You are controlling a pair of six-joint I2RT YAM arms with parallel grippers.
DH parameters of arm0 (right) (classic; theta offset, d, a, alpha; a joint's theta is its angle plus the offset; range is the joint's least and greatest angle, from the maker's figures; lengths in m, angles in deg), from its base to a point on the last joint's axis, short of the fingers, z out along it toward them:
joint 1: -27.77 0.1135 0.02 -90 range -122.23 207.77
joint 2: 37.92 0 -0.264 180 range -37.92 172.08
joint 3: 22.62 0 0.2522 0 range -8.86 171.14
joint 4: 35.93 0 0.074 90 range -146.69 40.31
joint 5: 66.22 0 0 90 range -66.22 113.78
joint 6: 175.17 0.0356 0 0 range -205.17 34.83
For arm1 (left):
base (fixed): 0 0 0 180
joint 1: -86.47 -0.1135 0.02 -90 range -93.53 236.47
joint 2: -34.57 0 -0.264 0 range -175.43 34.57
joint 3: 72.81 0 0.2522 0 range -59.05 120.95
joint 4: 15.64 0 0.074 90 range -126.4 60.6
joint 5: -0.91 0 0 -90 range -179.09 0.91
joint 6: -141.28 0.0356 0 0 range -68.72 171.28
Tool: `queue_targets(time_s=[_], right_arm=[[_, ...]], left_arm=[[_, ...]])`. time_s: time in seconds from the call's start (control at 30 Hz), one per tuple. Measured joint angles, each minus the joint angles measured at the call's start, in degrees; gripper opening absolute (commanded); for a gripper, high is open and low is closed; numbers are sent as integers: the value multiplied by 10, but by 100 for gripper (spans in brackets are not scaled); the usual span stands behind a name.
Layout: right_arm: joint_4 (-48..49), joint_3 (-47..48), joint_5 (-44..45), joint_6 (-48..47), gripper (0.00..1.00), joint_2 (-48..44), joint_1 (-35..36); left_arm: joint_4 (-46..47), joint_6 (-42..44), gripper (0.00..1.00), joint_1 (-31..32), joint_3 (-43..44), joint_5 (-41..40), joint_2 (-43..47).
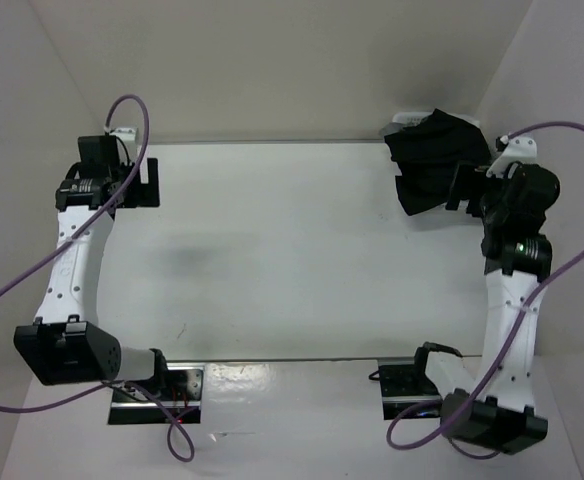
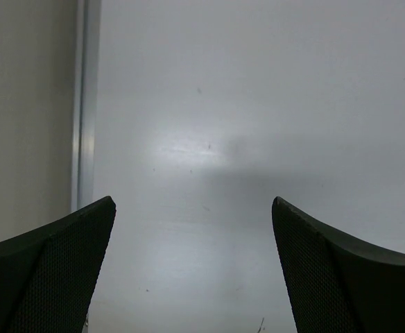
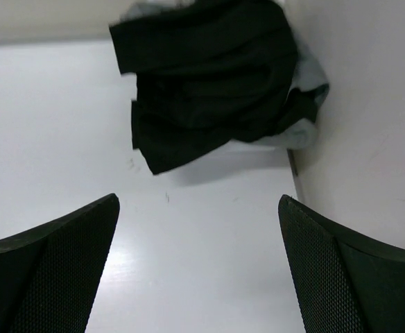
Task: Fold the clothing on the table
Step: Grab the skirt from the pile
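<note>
The clothing (image 1: pixel 430 158) is a crumpled black garment bunched in the far right corner of the white table (image 1: pixel 292 260). In the right wrist view the clothing (image 3: pixel 209 76) lies ahead of my right gripper (image 3: pixel 199 208), whose jaws stand wide open over bare table a short way from its near edge. From above, the right gripper (image 1: pixel 455 188) sits just right of the garment's lower edge. My left gripper (image 1: pixel 152 183) hovers at the far left of the table, open and empty. In its own view the left gripper (image 2: pixel 193 205) shows only bare table (image 2: pixel 258 104).
Pale grey-white fabric or plastic (image 3: pixel 306 132) peeks out beneath the black garment against the right wall (image 3: pixel 369 139). A grey rail (image 2: pixel 84 104) runs along the table's left edge. White walls enclose the table on three sides. Purple cables (image 1: pixel 32 275) loop beside both arms.
</note>
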State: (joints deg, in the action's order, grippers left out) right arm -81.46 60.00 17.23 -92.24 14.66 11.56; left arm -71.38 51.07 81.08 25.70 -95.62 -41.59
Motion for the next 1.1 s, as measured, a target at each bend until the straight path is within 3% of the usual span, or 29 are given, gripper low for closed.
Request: queue_targets(time_s=[0.07,0.2,0.4,0.7,1.1], right_arm=[[-23,29,-9,-11,99,52,-10],[-57,108,-46,-15,99,241,-40],[-73,138,-49,-4,99,401,-54],[-35,218,-19,-3,99,465,-51],[33,261,15,-1,99,573,-15]], left_arm=[[-17,0,99,-10,-28,9,-12],[-17,0,99,-22,-78,35,-17],[2,2,99,-27,-134,58,13],[10,12,99,-31,-171,83,130],[21,22,99,-69,-235,130,204]])
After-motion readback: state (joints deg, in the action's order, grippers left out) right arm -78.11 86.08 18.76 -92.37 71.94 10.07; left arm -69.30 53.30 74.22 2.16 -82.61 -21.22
